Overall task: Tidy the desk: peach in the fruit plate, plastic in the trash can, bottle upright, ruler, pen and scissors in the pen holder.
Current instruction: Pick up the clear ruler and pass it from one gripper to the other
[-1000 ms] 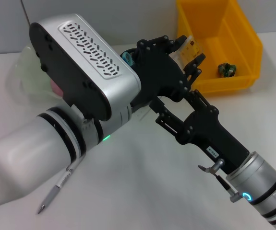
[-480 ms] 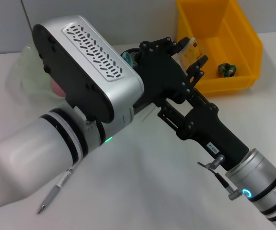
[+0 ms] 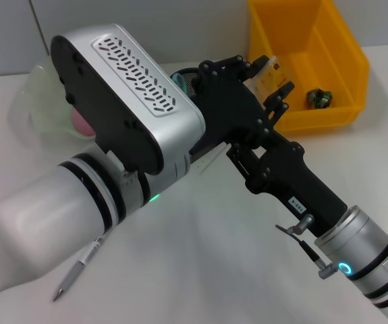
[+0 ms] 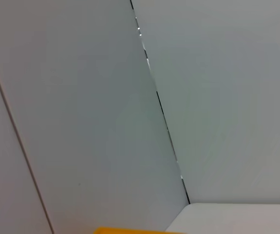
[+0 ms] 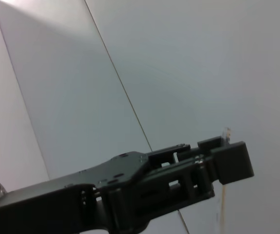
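My right gripper [image 3: 271, 74] reaches in from the lower right, and my left gripper is shut on the clear, yellow-marked ruler [image 3: 269, 69], just right of the black mesh pen holder [image 3: 192, 77]. The ruler's thin edge [image 5: 223, 195] also shows in the right wrist view. A teal handle [image 3: 179, 81] sticks out of the holder. The pink peach [image 3: 79, 121] lies in the translucent fruit plate [image 3: 35, 91] at the left. A crumpled piece of plastic [image 3: 318, 98] sits in the yellow trash can [image 3: 342, 61]. The pen [image 3: 79, 266] lies on the table at the lower left. The bottle is out of view.
My left arm [image 3: 126, 101] fills the near left of the head view and hides much of the table and part of the pen holder. Its wrist camera sees only the wall and a yellow edge [image 4: 125, 230]. White table shows at the lower middle.
My right gripper has closed partway. The left arm has shifted slightly to the right.
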Robot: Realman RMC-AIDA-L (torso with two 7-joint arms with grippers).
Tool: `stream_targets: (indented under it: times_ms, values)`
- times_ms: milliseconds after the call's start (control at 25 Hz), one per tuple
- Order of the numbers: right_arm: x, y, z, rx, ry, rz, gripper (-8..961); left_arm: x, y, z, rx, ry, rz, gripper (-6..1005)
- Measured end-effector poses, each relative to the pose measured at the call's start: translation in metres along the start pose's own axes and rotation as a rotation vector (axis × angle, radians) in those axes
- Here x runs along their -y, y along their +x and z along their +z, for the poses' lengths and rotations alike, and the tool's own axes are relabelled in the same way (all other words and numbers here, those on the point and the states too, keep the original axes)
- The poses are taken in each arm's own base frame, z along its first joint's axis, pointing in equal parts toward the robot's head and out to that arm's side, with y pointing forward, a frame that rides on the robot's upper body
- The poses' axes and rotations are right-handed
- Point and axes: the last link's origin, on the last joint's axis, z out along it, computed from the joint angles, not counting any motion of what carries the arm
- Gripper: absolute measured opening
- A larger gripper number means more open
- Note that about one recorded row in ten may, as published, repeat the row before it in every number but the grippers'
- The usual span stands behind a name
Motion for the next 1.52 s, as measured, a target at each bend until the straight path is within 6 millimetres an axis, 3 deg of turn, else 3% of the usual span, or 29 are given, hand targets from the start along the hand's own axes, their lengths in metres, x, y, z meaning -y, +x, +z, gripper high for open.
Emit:
stream_targets:
  times_ms: [320, 560, 1080, 1520]
  values:
    - [0.0000, -0.0001, 0.0001, 0.000, 0.000, 0.003, 368, -0.0006, -0.0009, 0.0007, 0.003, -0.004, 0.000, 523]
    - [-0.0001, -0.0002, 0.0001, 0.001, -0.001, 0.005, 204, -0.0006, -0.0009, 0.0007, 0.003, -0.004, 0.000, 531]
    - [-0.0016, -0.0038, -0.0003, 0.033, 0.003, 0.015, 149, -0.0022, -0.0013, 0.0011, 0.003, -0.005, 0.008, 549]
    - [0.0001, -0.0036, -0.0009, 0.030, 0.013, 0.013, 22, -0.0034, -0.0031, 0.0016, 0.009, -0.006, 0.019, 564]
